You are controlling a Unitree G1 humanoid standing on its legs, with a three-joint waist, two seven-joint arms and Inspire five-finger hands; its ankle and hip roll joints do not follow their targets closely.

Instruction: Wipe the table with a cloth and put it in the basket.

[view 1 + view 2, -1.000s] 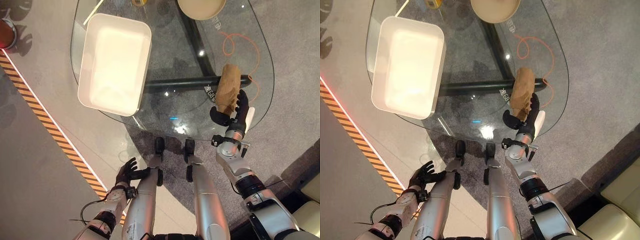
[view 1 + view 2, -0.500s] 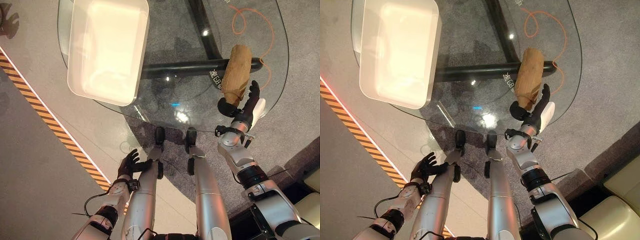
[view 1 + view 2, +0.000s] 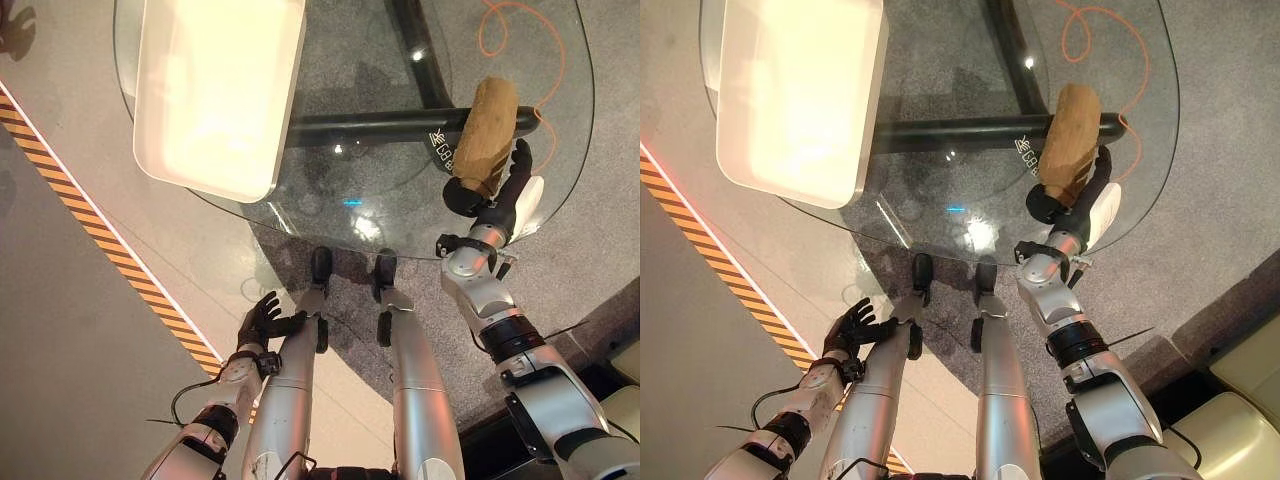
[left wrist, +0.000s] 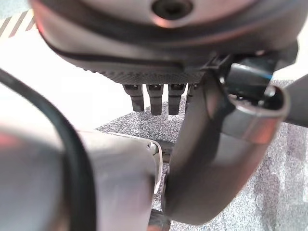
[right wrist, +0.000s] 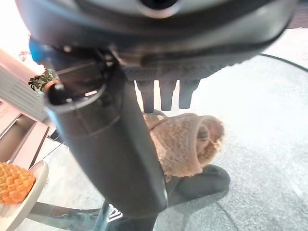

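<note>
The right hand [image 3: 492, 195] is holding its fingers open at the near end of the rolled brown cloth [image 3: 483, 136], which is lying on the glass table [image 3: 380, 215] near its right edge. The white basket [image 3: 215, 90] is sitting well apart, on the table's far left. The left hand [image 3: 262, 320] is hanging low beside the leg, fingers spread and holding nothing.

Only 1 end is between the open fingers and thumb, so the roll could slide out or unfurl during a sweep, and a swipe near the edge could push it off the glass.

Compared with 1 second ago, the cloth and right hand are sitting about as close to the dark crossbar [image 3: 370, 128] under the glass, though the camera itself has shifted.
</note>
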